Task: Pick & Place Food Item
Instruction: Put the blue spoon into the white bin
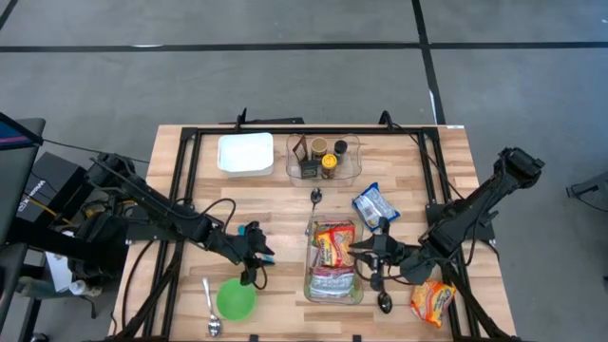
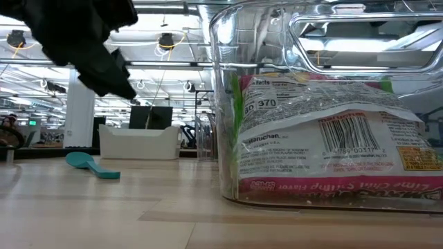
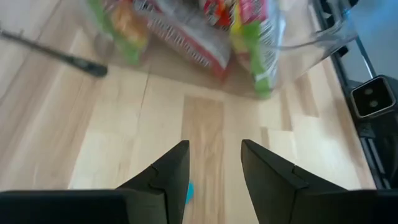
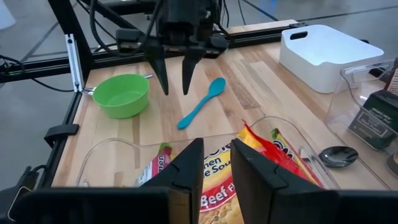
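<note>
Big wooden table (image 1: 275, 195) from above, both arms reaching in toward the middle. Clear bin (image 1: 333, 261) sits near the front centre, long axis running front to back, stuffed with noodle packs (image 1: 334, 245) one behind another. Low view only gives the bin's wall close up with one pack pressed against it, barcode and print facing out, the rest cut off at the frame edge.

Left gripper (image 1: 255, 255) hangs over bare wood just left of the bin, fingers spread and holding nothing; own wrist view confirms the empty gap, with the bin blurred beyond. Right gripper (image 1: 366, 252) at the bin's right rim, fingers narrowly parted over the packs, nothing visibly pinched between them in its wrist view.

The top view catches the extras: white tray (image 1: 245, 153) and a smaller clear box (image 1: 325, 158) of jars at the back, blue snack bag (image 1: 374, 204) behind the right gripper, orange pack (image 1: 433, 302) at front right. Green bowl (image 1: 236, 299) front left, teal spoon (image 4: 201, 102) mostly hidden under the left gripper from above but plain in the right wrist view.
</note>
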Robot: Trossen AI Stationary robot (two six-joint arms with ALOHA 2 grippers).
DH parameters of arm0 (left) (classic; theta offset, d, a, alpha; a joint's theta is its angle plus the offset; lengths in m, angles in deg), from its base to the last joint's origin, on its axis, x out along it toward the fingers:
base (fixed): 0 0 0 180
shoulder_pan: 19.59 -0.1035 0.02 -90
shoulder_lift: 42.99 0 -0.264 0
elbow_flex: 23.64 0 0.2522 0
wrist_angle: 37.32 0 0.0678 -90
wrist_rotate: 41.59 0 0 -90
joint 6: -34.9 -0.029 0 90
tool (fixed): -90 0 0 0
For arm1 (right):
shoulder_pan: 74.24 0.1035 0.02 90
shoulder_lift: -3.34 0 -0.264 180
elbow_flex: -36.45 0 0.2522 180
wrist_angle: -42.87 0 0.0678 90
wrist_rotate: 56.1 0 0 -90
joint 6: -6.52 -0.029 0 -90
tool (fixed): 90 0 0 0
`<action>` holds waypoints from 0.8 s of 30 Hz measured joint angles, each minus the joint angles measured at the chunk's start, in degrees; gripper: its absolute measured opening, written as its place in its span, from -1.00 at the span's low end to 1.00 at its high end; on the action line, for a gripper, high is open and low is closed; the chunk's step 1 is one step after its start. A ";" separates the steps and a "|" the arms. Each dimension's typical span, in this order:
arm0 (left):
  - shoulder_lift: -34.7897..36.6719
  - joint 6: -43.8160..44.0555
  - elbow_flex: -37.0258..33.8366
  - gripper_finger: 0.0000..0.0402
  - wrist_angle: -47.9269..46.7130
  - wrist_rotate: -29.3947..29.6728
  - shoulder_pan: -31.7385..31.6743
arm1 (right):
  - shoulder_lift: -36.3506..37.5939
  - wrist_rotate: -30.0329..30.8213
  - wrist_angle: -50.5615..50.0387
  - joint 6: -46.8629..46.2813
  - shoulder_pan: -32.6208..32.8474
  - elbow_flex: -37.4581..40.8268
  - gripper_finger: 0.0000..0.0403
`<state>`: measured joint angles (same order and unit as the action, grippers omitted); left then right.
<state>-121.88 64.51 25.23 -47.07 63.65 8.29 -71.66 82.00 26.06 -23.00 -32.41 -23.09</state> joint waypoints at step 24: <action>0.00 -14.37 -1.24 -0.30 0.37 6.73 -0.31 | -0.04 2.85 0.10 8.75 -4.97 0.00 -0.63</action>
<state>-121.88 50.15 23.98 -46.70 70.39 7.98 -71.71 84.84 26.17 -14.25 -37.38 -23.09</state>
